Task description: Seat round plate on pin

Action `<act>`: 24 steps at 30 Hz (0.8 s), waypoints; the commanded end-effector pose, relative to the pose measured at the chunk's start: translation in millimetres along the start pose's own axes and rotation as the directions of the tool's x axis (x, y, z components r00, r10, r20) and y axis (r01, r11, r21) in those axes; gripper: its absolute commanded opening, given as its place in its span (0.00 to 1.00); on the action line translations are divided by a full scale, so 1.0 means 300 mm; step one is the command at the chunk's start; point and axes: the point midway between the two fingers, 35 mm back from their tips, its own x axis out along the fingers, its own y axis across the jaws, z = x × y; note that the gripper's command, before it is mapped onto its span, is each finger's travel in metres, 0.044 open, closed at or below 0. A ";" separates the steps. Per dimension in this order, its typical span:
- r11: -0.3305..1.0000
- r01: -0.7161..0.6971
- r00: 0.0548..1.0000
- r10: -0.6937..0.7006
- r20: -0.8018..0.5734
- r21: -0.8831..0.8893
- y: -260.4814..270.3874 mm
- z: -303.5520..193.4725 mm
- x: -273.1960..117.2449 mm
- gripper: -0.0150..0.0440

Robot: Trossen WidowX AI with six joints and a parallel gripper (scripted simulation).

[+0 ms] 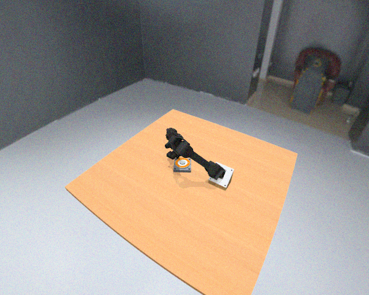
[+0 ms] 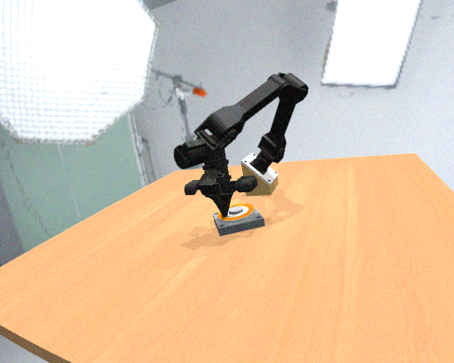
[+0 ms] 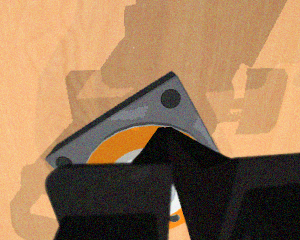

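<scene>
High far top, nearer exterior (both show table [image 1: 210,222]), close wrist.

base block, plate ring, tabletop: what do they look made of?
Base block: matte grey, metal or hard plastic, dark round corner holes. Plate ring: flat orange, likely painted or plastic, no shine. Tabletop: light wood look, faint grain streaks, possibly laminate.
</scene>
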 end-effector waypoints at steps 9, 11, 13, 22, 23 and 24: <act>1.000 0.010 1.000 -0.010 -0.009 0.001 -0.049 -0.020 0.007 0.25; 1.000 0.010 1.000 -0.010 -0.009 0.001 -0.054 -0.025 0.007 0.25; 1.000 0.010 1.000 -0.010 -0.009 0.001 -0.061 -0.029 0.006 0.25; 1.000 0.010 1.000 -0.010 -0.009 0.001 -0.078 -0.044 0.006 0.25; 1.000 0.010 1.000 -0.010 -0.009 0.001 -0.080 -0.045 0.006 0.25; 1.000 0.010 1.000 -0.010 -0.009 0.001 -0.081 -0.047 0.006 0.25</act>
